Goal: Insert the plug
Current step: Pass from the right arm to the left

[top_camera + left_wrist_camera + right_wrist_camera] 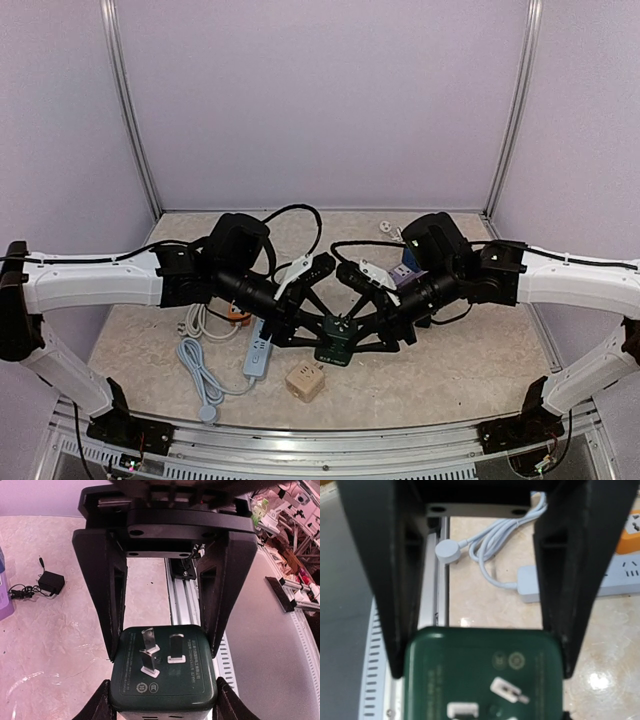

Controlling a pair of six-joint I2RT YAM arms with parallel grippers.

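A dark green cube plug (337,345) with three metal prongs on its face hangs well above the table at the centre, between both arms. My left gripper (318,338) comes in from the left and my right gripper (357,340) from the right. In the left wrist view the plug (162,675) sits with its prongs up, and my right gripper presses both upper corners. The left gripper's dark fingers (95,705) flank its lower sides. In the right wrist view my right gripper (481,672) is shut on the plug (480,675). A pale blue power strip (258,355) lies left of the plug.
A tan cube adapter (305,381) stands in front of the plug. A white coiled cable (200,375) lies at the left, an orange socket block (630,530) beside the strip. A small black adapter (50,582) with its cord lies on the table. The aluminium rail (182,605) marks the near edge.
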